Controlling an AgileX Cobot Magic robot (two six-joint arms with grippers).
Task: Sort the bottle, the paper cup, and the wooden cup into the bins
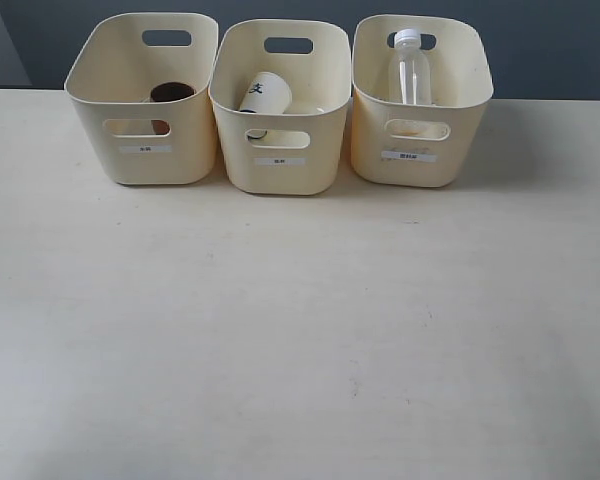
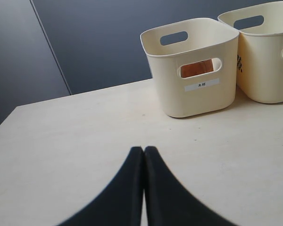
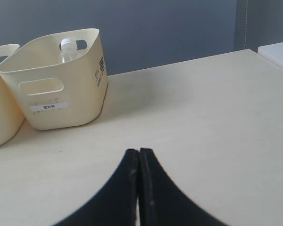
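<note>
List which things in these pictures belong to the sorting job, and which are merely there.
Belong to the job: wooden cup in the left bin; paper cup in the middle bin; bottle in the right bin; left gripper and right gripper, both shut and empty.
Merely there: table; dark wall behind the bins.

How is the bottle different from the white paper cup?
The bottle is see-through with a white cap; the paper cup is white with a black mark. The bottle stands upright; the paper cup lies tipped. Both sit inside cream bins.
</note>
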